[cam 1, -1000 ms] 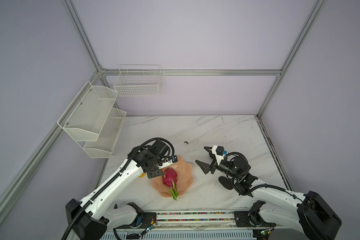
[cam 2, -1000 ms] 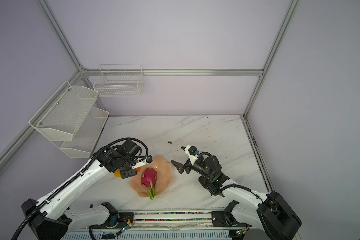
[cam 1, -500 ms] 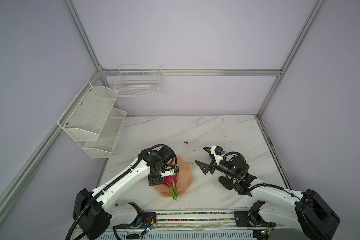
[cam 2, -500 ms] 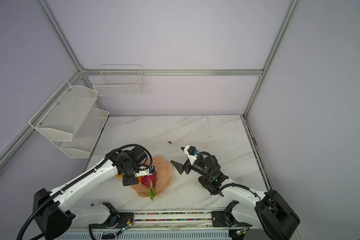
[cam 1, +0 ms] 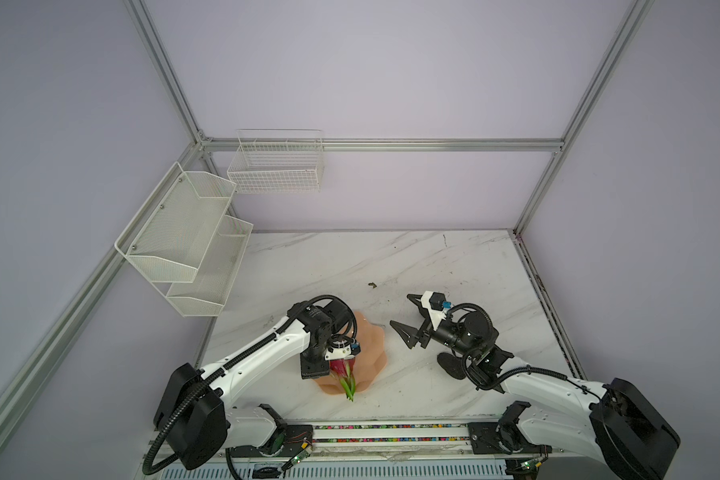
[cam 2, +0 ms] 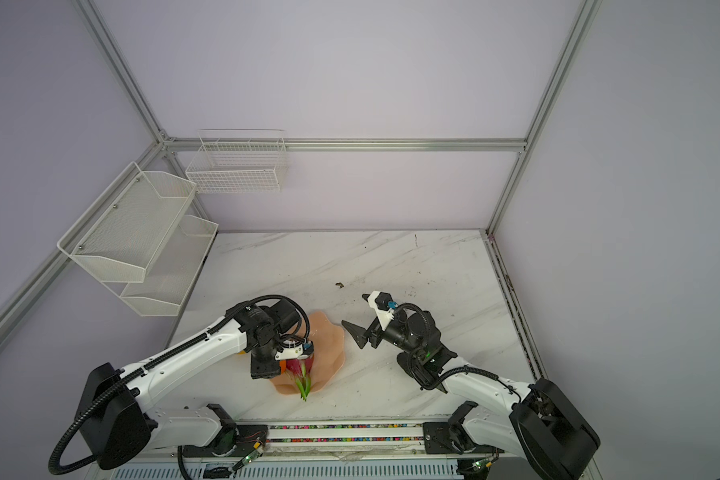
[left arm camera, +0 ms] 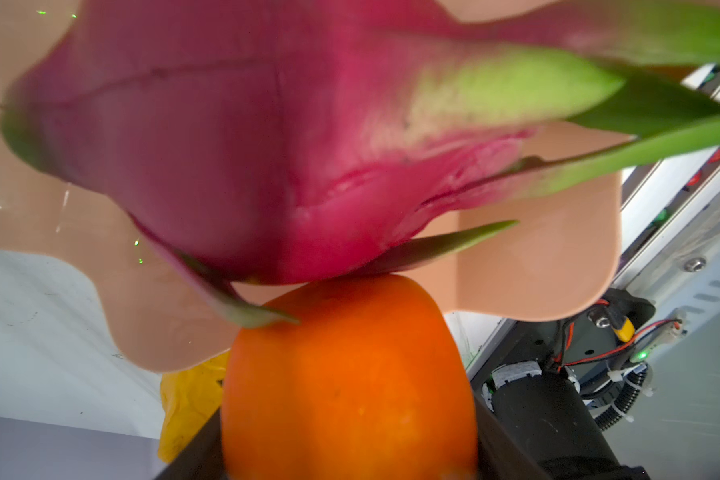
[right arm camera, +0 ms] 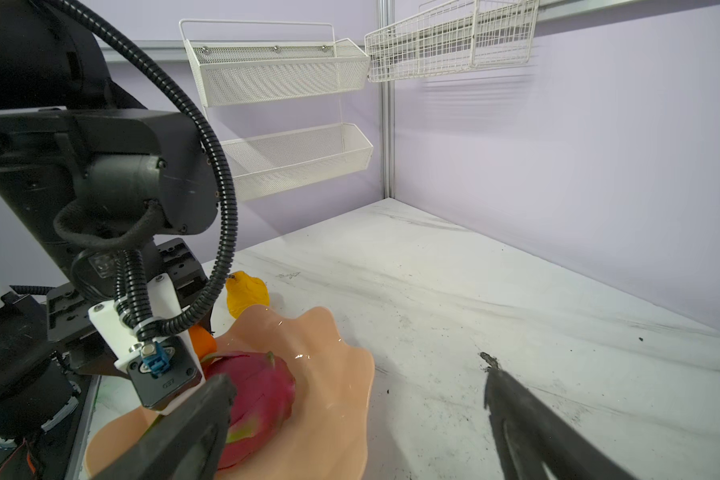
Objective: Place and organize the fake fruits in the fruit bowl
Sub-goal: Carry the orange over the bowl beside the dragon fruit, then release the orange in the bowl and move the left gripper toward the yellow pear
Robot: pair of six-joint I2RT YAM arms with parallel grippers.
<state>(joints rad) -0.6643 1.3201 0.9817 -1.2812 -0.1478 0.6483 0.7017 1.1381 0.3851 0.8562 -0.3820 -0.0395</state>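
Note:
The peach-pink fruit bowl (cam 1: 373, 347) (cam 2: 329, 345) sits near the table's front. A magenta dragon fruit (cam 1: 341, 369) (right arm camera: 262, 395) lies in it, its green tip pointing over the near rim. My left gripper (cam 2: 282, 366) hangs over the bowl's left side, shut on the orange (left arm camera: 350, 374) (right arm camera: 202, 340), which sits right against the dragon fruit (left arm camera: 246, 145). A yellow pear (right arm camera: 246, 293) (left arm camera: 188, 399) lies on the table just outside the bowl's left rim. My right gripper (cam 1: 400, 309) (right arm camera: 356, 378) is open and empty, right of the bowl.
White mesh baskets (cam 1: 184, 241) hang on the left wall and a wire basket (cam 1: 277, 164) on the back wall. A dark oval thing (cam 1: 449, 365) lies on the table, partly hidden under the right arm. A small speck (cam 1: 371, 285) marks the marble mid-table.
My left gripper has carried the orange from the bowl's far left rim toward the front, ending beside the dragon fruit. The right arm has stayed in place.

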